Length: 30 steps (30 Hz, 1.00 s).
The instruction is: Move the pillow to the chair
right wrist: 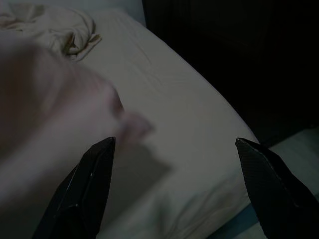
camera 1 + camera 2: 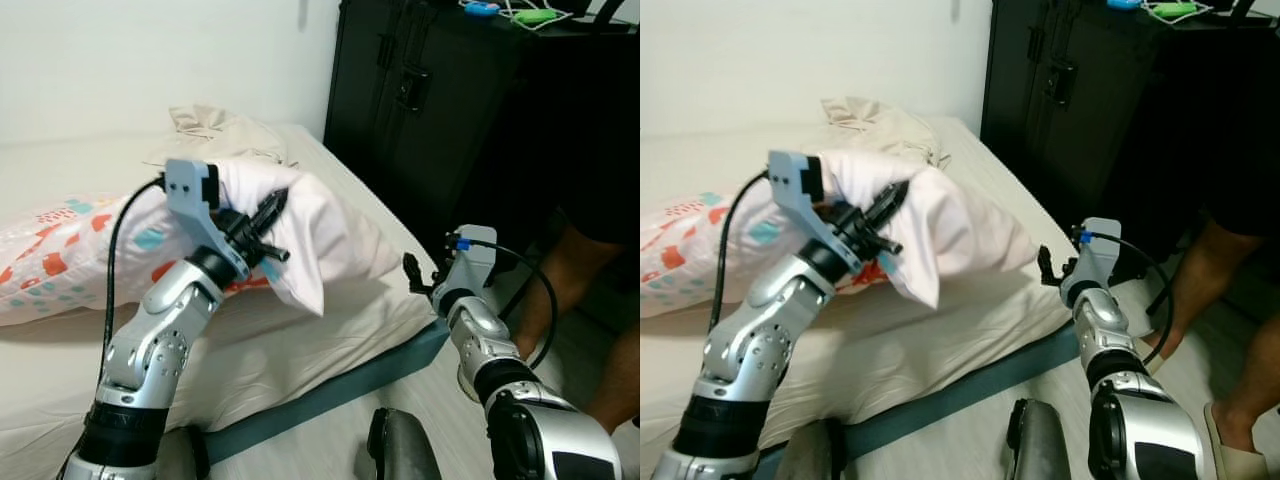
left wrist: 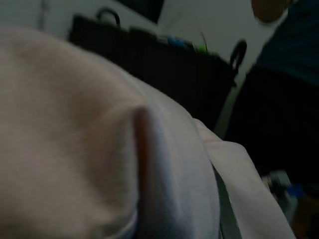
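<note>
Where pillow point(image 2: 320, 235) hides its tips, left tool point(image 2: 268, 228) clenched on pillow; right tool point(image 1: 174, 189) spread.

Plain white wall point(image 2: 150, 60) behind a low bed point(image 2: 330, 330) with a cream sheet and a grey-blue base edge along its near side. Crumpled beige cloth point(image 2: 215, 130) lies at the far end of the bed, near the wall. A tall black cabinet point(image 2: 430, 110) stands just beside the bed's right side; small blue and green items on its top. Pale floor at lower right, where a person's bare legs point(image 2: 1200, 290) stand by the cabinet. Light even, soft.
</note>
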### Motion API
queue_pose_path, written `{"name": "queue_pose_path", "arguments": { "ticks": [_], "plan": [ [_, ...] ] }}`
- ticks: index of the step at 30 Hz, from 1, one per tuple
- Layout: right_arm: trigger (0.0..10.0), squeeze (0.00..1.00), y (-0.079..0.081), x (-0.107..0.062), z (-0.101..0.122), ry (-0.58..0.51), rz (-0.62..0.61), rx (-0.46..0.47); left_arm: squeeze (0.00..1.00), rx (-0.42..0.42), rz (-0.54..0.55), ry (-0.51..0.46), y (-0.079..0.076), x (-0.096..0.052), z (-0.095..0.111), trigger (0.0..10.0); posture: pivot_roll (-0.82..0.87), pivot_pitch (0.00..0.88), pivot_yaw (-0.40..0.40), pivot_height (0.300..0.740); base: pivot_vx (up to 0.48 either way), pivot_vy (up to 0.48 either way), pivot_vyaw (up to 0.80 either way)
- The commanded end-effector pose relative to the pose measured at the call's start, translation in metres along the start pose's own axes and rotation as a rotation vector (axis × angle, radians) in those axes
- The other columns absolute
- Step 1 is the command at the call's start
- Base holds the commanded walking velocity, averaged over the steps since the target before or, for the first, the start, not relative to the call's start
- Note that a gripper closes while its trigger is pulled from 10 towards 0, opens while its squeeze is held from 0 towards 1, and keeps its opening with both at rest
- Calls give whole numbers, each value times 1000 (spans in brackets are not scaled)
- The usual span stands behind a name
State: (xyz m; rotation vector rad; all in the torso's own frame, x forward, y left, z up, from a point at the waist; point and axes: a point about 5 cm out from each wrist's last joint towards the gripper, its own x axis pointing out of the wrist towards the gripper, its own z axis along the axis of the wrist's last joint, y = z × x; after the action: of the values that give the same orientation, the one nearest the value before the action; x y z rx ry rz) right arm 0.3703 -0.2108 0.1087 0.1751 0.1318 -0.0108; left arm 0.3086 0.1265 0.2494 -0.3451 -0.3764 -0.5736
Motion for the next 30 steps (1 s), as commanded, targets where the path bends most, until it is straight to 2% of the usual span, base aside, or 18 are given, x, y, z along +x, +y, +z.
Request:
{"name": "queue_pose_path", "arguments": {
  "ticks": [1,6,8,9,17,19,23,30],
  "plan": [
    [10000,0,5,2,3,-10,17,13,0,29,9,-75,0,4,14,10000,98,9,-82,418,0,0,0],
    [10000,0,12,3,0,-7,43,13,0,77,24,-59,-1,6,8,10000,104,0,-85,438,0,0,0],
    [10000,0,17,2,-4,2,64,15,0,92,38,-18,-2,4,-4,10000,103,0,-85,448,0,0,0],
    [10000,0,22,1,-10,10,83,20,0,85,49,1,-3,1,-12,10000,102,0,-84,458,0,0,0],
    [10000,0,31,-4,-25,43,116,23,0,82,58,30,-5,-5,-23,10000,98,0,-86,493,0,0,0],
    [10000,0,31,-5,-27,49,120,20,0,85,57,37,-5,-5,-25,10000,97,0,-85,498,0,0,0],
    [10000,0,28,-13,-44,90,121,13,0,114,55,102,-8,-15,-45,10000,97,1,-86,523,0,0,0],
    [10000,0,24,-16,-49,101,118,13,0,106,69,128,-7,-23,-53,10000,95,8,-82,553,0,0,0]
  ]
}}
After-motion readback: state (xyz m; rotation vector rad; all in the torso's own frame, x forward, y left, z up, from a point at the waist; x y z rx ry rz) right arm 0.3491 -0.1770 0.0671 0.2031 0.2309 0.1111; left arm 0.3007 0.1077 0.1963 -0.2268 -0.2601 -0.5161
